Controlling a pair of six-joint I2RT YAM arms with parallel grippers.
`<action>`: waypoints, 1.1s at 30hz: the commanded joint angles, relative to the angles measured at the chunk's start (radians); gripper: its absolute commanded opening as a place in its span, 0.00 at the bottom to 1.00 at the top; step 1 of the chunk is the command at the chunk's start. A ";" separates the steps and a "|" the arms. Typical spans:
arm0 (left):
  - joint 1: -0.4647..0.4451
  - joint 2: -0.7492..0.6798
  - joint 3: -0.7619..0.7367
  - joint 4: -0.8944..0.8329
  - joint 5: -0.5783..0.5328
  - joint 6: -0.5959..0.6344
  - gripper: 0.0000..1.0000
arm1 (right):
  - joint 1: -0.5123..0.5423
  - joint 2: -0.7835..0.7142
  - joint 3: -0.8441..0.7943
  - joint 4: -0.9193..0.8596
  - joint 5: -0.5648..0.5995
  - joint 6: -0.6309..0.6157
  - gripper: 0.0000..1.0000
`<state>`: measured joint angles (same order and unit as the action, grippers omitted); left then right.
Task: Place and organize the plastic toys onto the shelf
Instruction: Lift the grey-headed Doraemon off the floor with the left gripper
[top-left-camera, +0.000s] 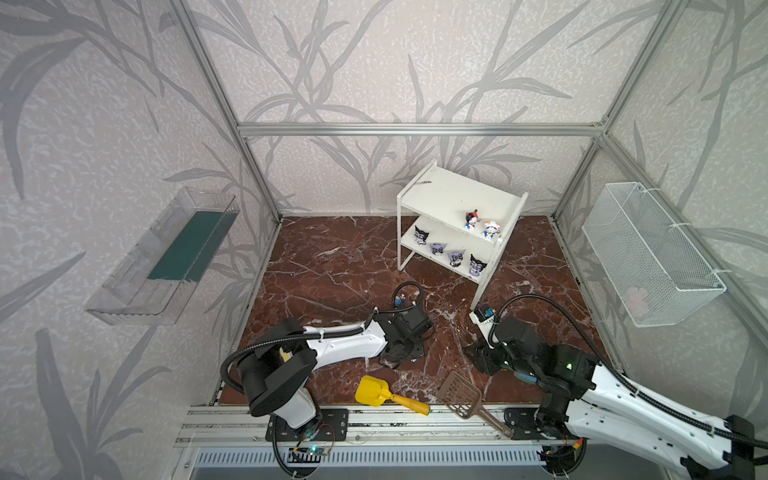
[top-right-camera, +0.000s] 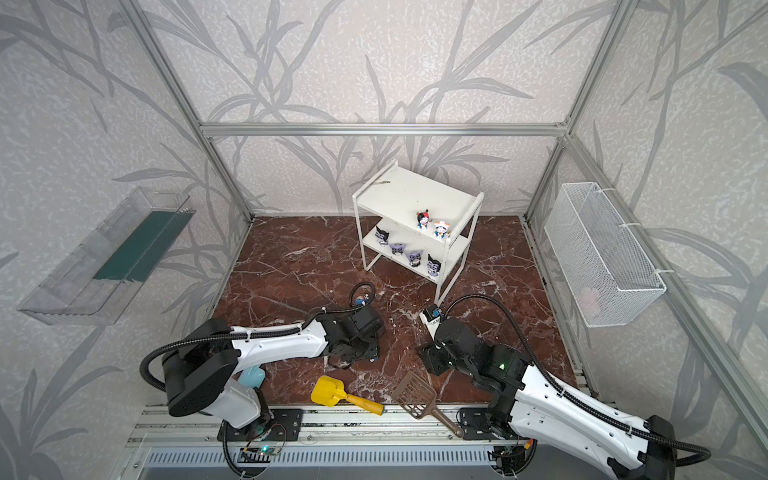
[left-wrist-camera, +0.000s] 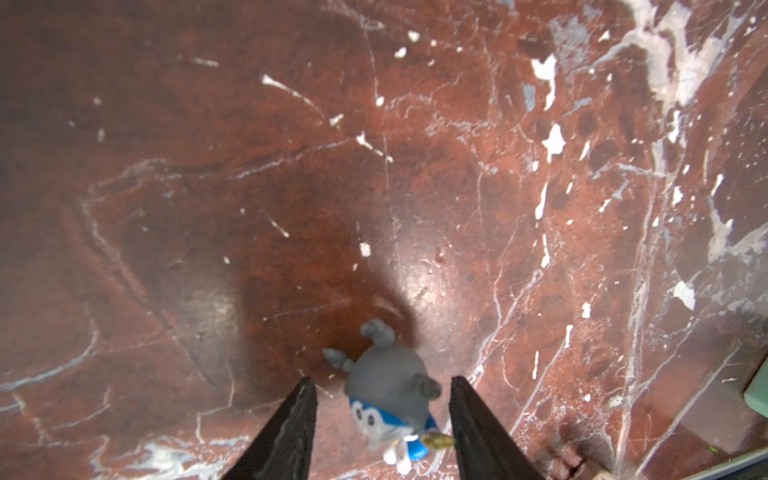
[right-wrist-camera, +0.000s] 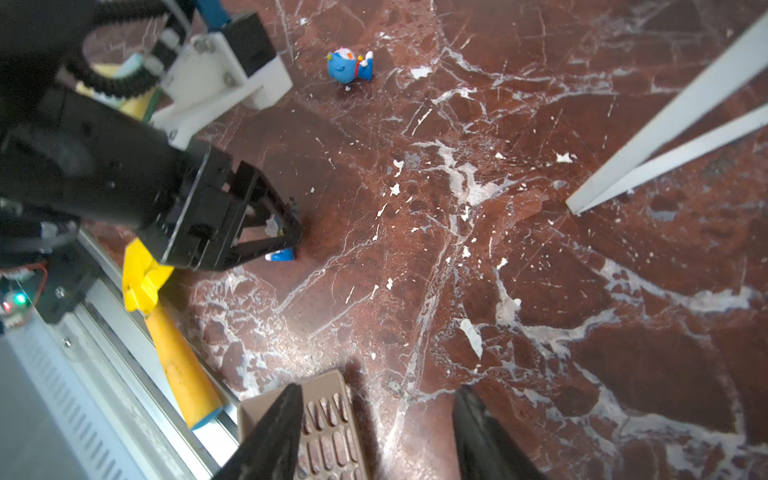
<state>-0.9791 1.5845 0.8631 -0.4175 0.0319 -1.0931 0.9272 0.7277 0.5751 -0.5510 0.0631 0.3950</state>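
The white shelf (top-left-camera: 446, 195) stands at the back of the marble floor. Two blue-and-white toys, one red-black headed (top-left-camera: 471, 219) and one orange-white headed (top-left-camera: 491, 229), stand on its upper tier. Several black-and-purple toys (top-left-camera: 456, 257) line the lower tier. A blue toy (right-wrist-camera: 349, 66) lies on the floor beyond the left arm. My left gripper (left-wrist-camera: 382, 380) is open and low over the floor, with a grey-headed toy (left-wrist-camera: 386, 374) between its fingers and a gap at each side. My right gripper (right-wrist-camera: 380, 392) is open and holds nothing.
A yellow scoop (top-left-camera: 374, 390) and a brown slotted scoop (top-left-camera: 461, 392) lie near the front rail; the brown one is partly under my right gripper. A wire mesh basket (top-left-camera: 648, 253) hangs on the right wall, a clear tray (top-left-camera: 166, 257) on the left wall.
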 joint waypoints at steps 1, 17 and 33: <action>-0.003 0.032 0.055 -0.046 -0.011 -0.021 0.53 | -0.005 -0.028 -0.018 -0.003 -0.054 -0.039 0.72; -0.002 0.087 0.115 -0.124 0.010 -0.012 0.42 | -0.005 -0.075 -0.046 0.011 -0.063 -0.055 0.81; 0.000 0.032 0.158 -0.127 -0.040 0.115 0.14 | -0.005 -0.046 -0.029 0.024 -0.042 -0.052 0.83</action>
<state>-0.9787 1.6657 0.9890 -0.5247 0.0448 -1.0344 0.9264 0.6796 0.5358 -0.5480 0.0090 0.3462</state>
